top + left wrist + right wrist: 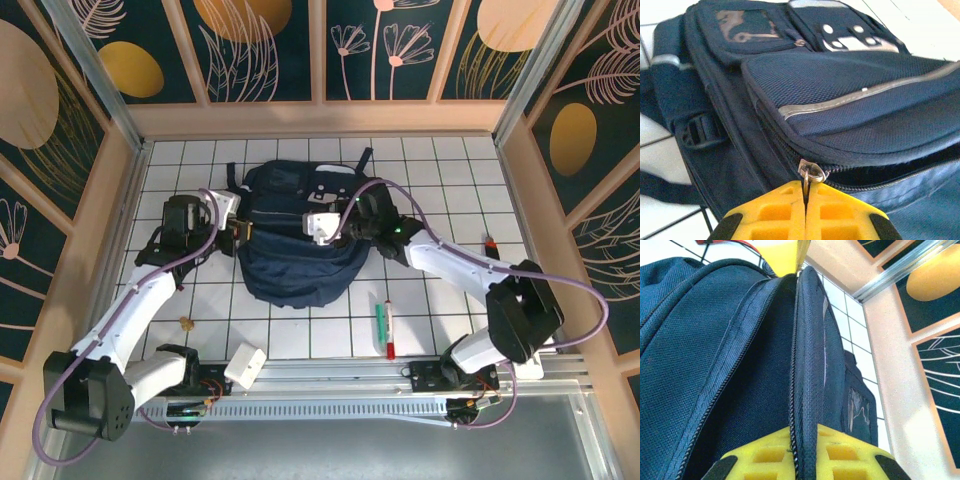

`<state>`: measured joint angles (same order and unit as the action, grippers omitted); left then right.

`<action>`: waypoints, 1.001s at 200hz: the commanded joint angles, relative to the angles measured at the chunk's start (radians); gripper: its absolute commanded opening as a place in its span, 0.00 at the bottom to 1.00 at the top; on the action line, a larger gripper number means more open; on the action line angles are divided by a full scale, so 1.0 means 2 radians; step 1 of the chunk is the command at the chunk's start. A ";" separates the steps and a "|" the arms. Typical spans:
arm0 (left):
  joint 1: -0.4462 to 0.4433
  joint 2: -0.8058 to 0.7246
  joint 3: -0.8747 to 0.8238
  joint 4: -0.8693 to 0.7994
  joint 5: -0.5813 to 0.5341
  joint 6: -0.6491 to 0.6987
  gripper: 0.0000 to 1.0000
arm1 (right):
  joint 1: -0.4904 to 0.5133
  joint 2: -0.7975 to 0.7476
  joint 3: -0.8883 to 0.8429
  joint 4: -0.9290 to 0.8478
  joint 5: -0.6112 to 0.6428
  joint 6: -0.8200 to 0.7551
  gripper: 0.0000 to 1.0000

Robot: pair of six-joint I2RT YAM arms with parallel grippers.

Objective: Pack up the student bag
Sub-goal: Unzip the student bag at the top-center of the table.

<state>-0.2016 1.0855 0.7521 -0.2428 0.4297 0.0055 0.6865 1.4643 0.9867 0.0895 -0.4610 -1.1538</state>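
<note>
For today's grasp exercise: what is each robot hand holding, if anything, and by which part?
The left hand pinches the student bag by its metal zipper pull; the right hand clamps the zippered edge of its opening.

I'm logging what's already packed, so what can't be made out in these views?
- Inside of the large navy-blue fabric backpack: left wrist view, the zip gap is dark; top view, its own fabric covers it.
- Small brown object on the white tiles: top view, too small to identify.
- Metal zipper pull: left wrist view, lower end hidden between the left gripper's yellow fingers.
</note>
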 commanded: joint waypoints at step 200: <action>0.075 0.221 0.080 0.181 0.211 0.380 0.00 | 0.013 -0.028 -0.059 0.095 0.030 -0.016 0.15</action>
<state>-0.0910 1.5394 0.8783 0.0780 0.7593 0.7086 0.6693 1.4033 0.9154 0.0757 -0.4633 -1.2240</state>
